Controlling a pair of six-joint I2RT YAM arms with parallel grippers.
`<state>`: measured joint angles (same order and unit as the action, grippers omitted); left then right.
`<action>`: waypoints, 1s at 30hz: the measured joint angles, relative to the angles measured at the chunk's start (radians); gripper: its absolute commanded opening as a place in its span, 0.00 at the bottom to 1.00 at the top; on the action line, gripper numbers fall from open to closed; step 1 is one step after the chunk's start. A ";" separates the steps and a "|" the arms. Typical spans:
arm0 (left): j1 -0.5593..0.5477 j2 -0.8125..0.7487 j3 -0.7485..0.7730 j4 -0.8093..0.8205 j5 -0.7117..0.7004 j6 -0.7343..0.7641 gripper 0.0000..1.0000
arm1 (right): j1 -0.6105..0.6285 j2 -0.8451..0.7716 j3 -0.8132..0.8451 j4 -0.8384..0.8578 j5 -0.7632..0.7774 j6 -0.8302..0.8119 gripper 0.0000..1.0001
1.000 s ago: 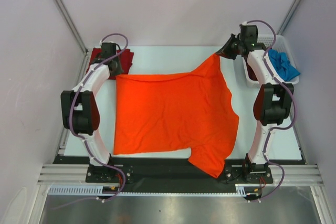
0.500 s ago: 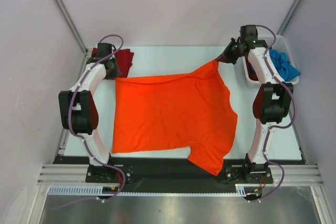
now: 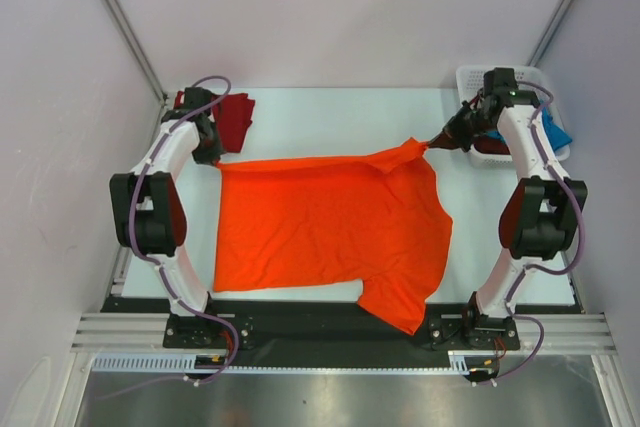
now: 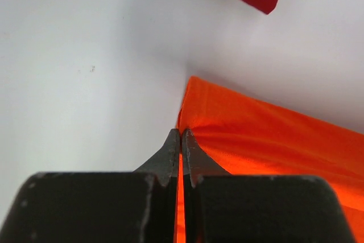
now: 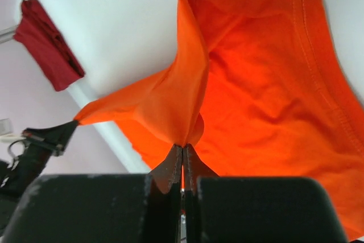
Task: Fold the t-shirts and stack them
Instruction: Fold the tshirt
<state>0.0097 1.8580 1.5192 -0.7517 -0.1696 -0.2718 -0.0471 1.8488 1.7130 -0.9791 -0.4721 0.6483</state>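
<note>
So as to lay orange t-shirt point(image 3: 330, 232) flat for folding | left gripper point(image 3: 215, 156) clamped on far-left corner | right gripper point(image 3: 433, 143) clamped on far-right corner, edge taut between

The left arm point(image 3: 150, 215) rises from its base at the near edge, bows outward at its dark elbow, and sends its white forearm away and inward. Its wrist is tipped down. The left pincer point(image 4: 180, 135) has its two dark fingers pressed together, nipping a corner of the orange t-shirt point(image 3: 330, 222) at their tips.

The right arm point(image 3: 540, 222) mirrors it, elbow bowed out to the right and forearm stretched to the far side. Its wrist turns back inward. The right pincer point(image 5: 182, 148) points toward the left arm, fingers closed tight on a bunched fold of the same cloth.
</note>
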 measured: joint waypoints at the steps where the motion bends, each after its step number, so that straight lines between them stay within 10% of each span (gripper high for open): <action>1: 0.002 0.000 0.000 -0.009 -0.003 -0.001 0.00 | -0.008 -0.011 -0.007 0.001 -0.016 0.011 0.00; 30: 0.003 -0.198 -0.357 0.024 0.024 -0.068 0.00 | -0.102 -0.282 -0.529 0.098 -0.060 0.000 0.00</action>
<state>0.0124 1.6600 1.1625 -0.7280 -0.1459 -0.3397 -0.1490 1.5665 1.1839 -0.8814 -0.5316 0.6487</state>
